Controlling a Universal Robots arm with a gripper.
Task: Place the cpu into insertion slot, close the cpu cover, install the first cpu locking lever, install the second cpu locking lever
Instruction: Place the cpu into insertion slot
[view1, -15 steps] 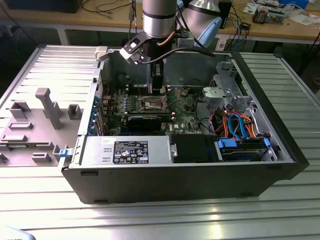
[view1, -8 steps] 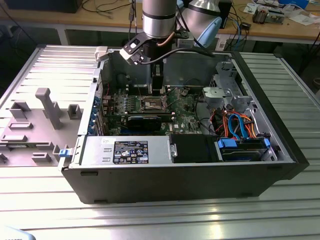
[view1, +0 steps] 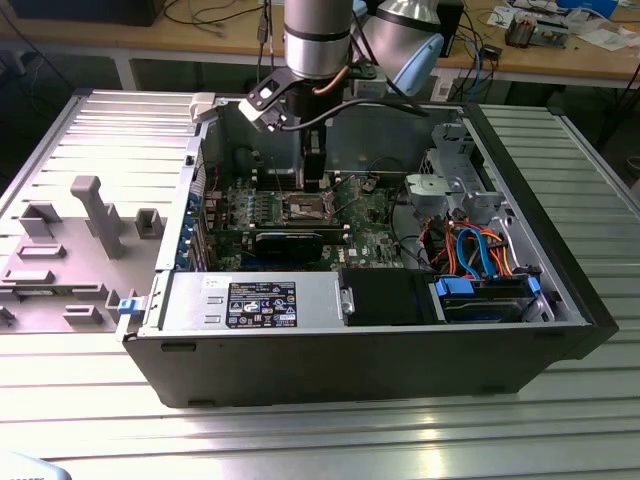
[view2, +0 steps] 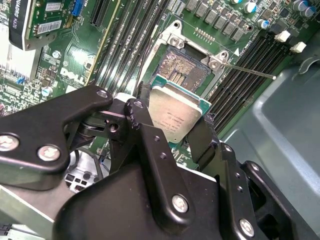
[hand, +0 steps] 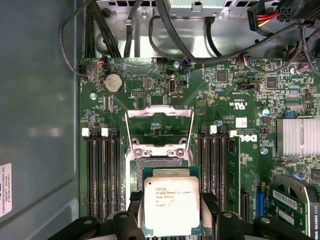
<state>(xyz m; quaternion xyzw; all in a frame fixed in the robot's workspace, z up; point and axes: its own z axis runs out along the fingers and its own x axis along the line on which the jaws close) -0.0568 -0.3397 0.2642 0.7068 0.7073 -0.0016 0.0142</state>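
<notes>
**Gripping cpu (hand: 171, 207) in claw (view1: 315, 178) over open insertion slot (view2: 184, 70)**

Down inside open-topped case (view1: 350, 375), toward its far wall, well off the desk (view1: 300, 440) edges. Hemmed by memory slots (hand: 102, 170) on two sides of the insertion slot; free overhead, with cpu cover (hand: 159, 110) standing up and clear. Held metal top up, partly overlapping the insertion slot; touching or not, cannot tell. Clenched on two opposite cpu edges, fingers (hand: 134, 207) flush against them.

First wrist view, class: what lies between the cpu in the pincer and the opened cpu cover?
The insertion slot, contact field uncovered, lies between the cpu in the pincer and the cpu cover, in the first wrist view.
</notes>
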